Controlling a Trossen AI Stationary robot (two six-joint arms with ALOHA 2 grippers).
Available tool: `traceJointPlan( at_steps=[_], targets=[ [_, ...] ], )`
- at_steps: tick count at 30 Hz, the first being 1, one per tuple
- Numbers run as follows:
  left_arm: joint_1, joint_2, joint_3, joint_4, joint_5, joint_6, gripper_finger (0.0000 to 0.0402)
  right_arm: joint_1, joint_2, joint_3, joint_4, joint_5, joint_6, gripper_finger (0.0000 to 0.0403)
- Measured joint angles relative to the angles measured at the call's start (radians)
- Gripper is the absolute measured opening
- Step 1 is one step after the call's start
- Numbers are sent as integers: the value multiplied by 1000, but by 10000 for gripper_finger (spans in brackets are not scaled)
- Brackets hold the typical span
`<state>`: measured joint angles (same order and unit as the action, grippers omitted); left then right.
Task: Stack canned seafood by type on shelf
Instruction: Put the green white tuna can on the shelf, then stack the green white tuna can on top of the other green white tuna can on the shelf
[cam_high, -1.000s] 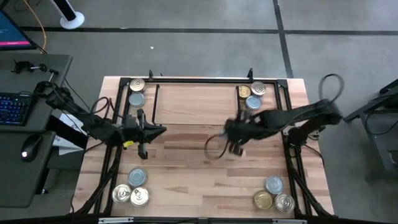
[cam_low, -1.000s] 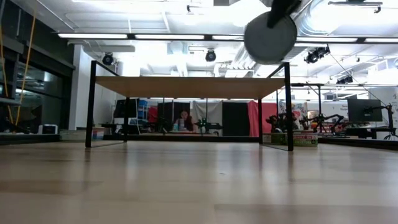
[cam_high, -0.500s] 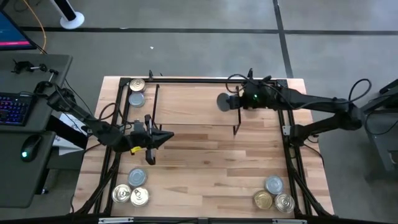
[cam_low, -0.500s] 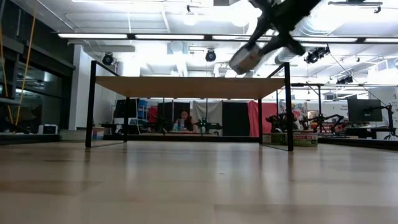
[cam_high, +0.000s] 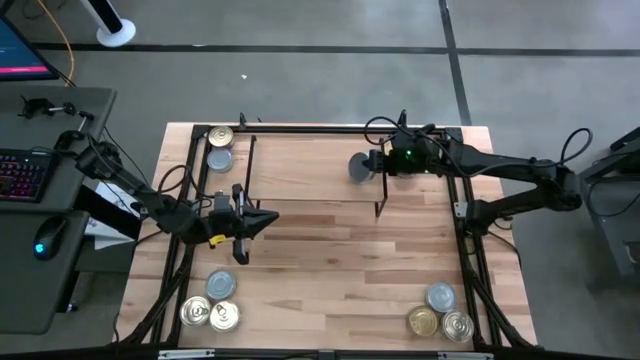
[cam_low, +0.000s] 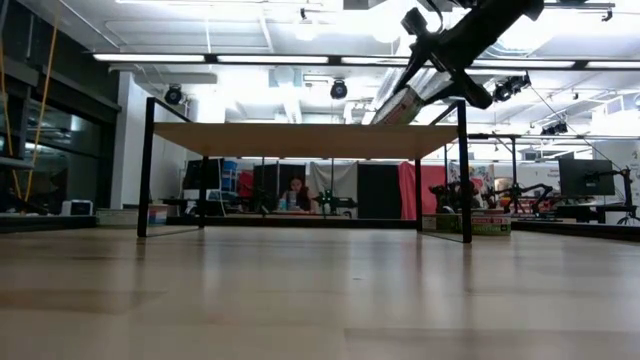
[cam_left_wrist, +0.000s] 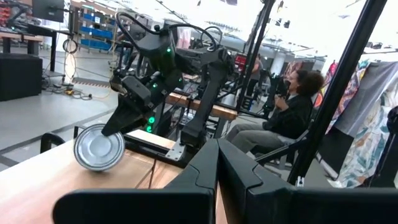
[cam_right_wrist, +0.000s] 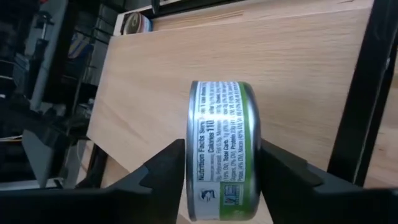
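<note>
— Wood surface fills the frame, shelf at its far side. What's around?

— Tins in four clusters: far left, near left, near right, and far right behind the right arm.

— And that arm?

— Stretched over the shelf's right end. Right tool has its fingers against both flat faces of a green-label tin, held on edge above the board.

— Left?

— Left tool waits, fingers together, empty.
</note>
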<state>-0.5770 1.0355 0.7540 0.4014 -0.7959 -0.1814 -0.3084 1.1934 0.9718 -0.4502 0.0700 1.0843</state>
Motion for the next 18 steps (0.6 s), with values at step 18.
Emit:
traceJointPlan(
  at_steps=[18],
  targets=[
    [0,0,0,-3,0,1,0,-40,0,28,-116,8,-118,189]
  ],
)
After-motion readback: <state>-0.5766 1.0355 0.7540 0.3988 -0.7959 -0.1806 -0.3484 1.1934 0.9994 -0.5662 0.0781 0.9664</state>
